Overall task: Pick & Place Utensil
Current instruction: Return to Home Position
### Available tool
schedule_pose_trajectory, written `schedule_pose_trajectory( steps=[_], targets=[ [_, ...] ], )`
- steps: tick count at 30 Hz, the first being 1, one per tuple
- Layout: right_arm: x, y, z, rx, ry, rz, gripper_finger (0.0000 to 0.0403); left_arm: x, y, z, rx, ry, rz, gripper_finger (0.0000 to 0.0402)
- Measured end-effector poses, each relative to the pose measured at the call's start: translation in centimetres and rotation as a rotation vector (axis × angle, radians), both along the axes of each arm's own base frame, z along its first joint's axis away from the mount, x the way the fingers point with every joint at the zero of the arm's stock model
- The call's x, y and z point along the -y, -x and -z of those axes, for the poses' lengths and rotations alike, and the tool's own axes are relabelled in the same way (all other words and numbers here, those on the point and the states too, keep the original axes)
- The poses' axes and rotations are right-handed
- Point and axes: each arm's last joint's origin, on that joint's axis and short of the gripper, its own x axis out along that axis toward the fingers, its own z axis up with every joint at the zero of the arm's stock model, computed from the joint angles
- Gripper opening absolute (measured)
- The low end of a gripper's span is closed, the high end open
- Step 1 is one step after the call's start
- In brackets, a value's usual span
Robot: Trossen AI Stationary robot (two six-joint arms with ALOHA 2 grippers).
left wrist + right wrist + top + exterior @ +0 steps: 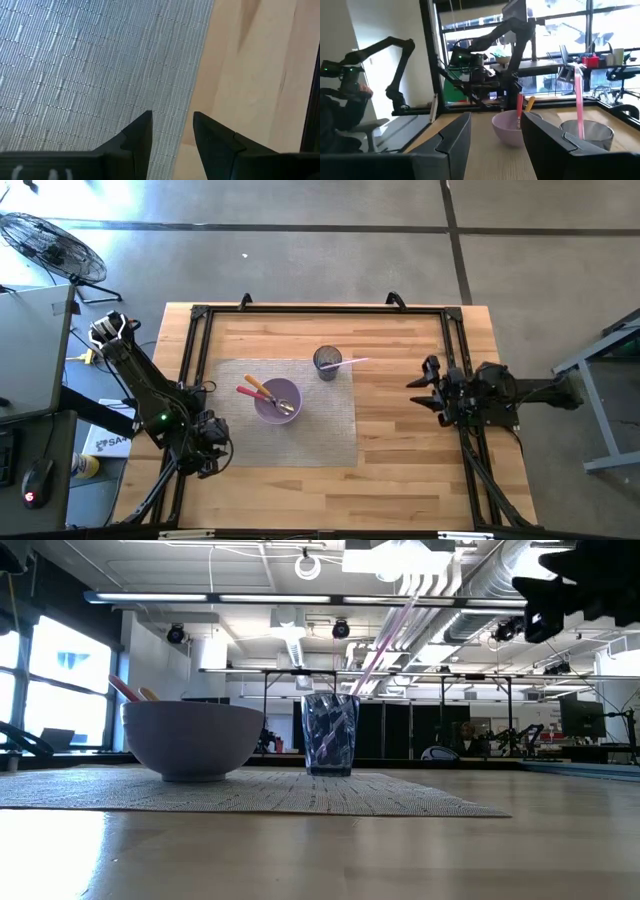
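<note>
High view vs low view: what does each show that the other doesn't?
Only high: the left claw, open, at the placemat's left edge, and the yellow spoon's head inside the purple bowl. Only low: the ceiling and windows of the room behind. Both: bowl, blue cup holding the pink straw, the mat, and the right claw, open, right of the mat, a dark shape in the low view's corner.

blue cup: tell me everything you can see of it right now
The blue cup is a translucent blue tumbler, plastic by the look. It stands upright on the woven placemat, near its top right corner in the high view. A pink straw leans out over its rim toward the right arm's side. The purple bowl sits nearby, apart from it. Nothing else touches it.
</note>
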Motion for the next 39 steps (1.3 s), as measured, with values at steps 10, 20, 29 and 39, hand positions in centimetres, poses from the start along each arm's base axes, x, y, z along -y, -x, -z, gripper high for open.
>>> schedule_pose_trajectory(
  steps=[10, 20, 29, 39],
  targets=[
    [0.3, -0.6, 3.2, -0.178, -0.006, 0.092, 0.0168, -0.2, -0.2, -0.1, 0.089, -0.099, 0.028, 0.0140],
    [0.3, -0.7, 3.4, -0.200, 0.001, 0.100, 0.0168, 0.2, -1.3, -1.0, 0.344, -0.352, 0.242, 0.0140],
    [0.3, -0.7, 3.4, -0.201, -0.002, 0.099, 0.0168, -2.3, -3.5, -3.8, 0.510, -0.380, 0.401, 0.0140],
    [0.3, -0.7, 3.4, -0.201, -0.002, 0.099, 0.0168, -7.6, -0.4, -8.4, 0.844, -0.315, 0.459, 0.0140]
  ],
)
